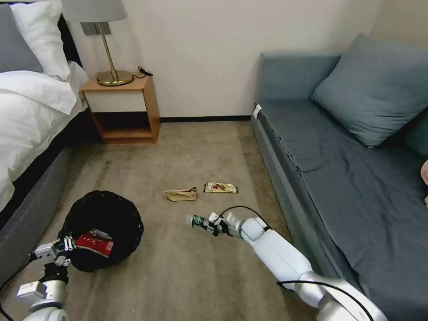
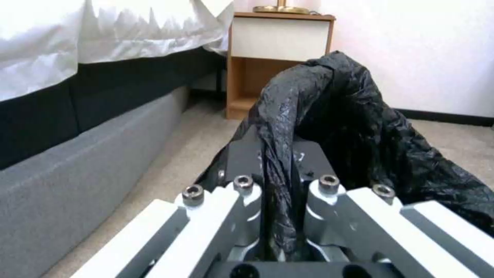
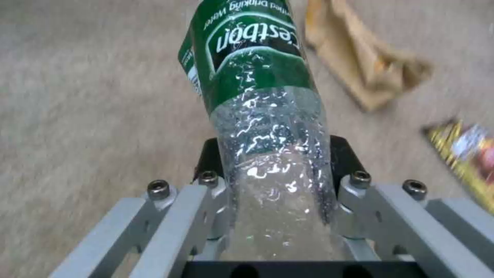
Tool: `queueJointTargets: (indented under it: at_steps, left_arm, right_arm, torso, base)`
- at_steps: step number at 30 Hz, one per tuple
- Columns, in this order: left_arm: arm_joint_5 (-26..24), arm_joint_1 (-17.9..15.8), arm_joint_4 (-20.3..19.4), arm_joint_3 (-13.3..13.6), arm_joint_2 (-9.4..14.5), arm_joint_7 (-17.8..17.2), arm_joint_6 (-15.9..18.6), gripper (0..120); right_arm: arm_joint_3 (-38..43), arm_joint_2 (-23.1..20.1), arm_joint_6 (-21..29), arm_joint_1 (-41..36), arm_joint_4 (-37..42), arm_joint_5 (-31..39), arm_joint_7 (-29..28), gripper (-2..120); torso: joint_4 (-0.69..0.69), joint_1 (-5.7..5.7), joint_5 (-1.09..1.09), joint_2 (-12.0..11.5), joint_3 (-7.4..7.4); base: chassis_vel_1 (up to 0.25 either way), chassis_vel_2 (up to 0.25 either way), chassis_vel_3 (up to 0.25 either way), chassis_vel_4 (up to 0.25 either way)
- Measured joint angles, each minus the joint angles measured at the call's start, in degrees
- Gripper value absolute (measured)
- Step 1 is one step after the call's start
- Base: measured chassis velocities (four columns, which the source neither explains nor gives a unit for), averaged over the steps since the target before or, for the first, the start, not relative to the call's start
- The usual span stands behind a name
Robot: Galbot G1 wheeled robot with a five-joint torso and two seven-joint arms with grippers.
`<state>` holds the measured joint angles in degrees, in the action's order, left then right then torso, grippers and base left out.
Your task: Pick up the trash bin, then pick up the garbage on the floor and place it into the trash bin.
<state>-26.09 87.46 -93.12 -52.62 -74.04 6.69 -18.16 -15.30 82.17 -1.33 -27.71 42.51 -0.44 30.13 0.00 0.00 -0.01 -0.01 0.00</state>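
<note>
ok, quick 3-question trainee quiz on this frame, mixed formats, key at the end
1. True or false: the red snack bag lies inside the trash bin.
2. What does the right gripper hold? A) brown paper bag B) clear bottle C) snack wrapper
3. Which litter items lie on the carpet?

Key:
1. True.
2. B, the clear bottle with a green label.
3. The crumpled brown paper bag and the yellow-brown snack wrapper. The left gripper is clamped on the bin's black liner.

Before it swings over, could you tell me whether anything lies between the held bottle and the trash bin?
Nothing visible: bare carpet separates the bottle in the right gripper from the trash bin, held by the left gripper.
</note>
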Motion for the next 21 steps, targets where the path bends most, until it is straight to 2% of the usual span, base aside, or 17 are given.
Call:
queueJointTargets:
  at_steps: [8, 12, 15, 21]
  left_arm:
    - [0.3, 0.1, -0.4, 0.1, -0.6, 0.0, 0.0, 5]
    - [0.5, 0.0, -0.3, 0.2, -0.6, 0.0, 0.0, 5]
    - [0.7, -0.1, -0.3, 0.3, -0.7, -0.1, 0.1, 5]
    - [0.8, -0.1, -0.4, 0.6, -0.8, -0.1, 0.2, 5]
  right_arm:
    - [-4.3, 1.4, 0.8, 5.4, 1.2, 3.4, -0.6, 25]
    - [-8.3, 2.3, 2.2, 9.6, 5.2, 7.6, -1.6, 25]
    - [-13.6, 2.7, 3.9, 13.1, 10.4, 13.5, -3.0, 25]
    - [-19.2, 4.9, 5.0, 15.2, 14.3, 19.2, -4.5, 25]
  torso:
    - [0.00, 0.00, 0.00, 0.0, 0.00]
    - [0.00, 0.00, 0.00, 0.0, 0.00]
    - [0.00, 0.00, -0.01, 0.0, 0.00]
    - [0.00, 0.00, -0.01, 0.0, 0.00]
  base:
    - [0.000, 0.000, 0.000, 0.000]
    - [0.000, 0.000, 0.000, 0.000]
    - [0.000, 0.000, 0.000, 0.000]
    - [0.000, 0.000, 0.000, 0.000]
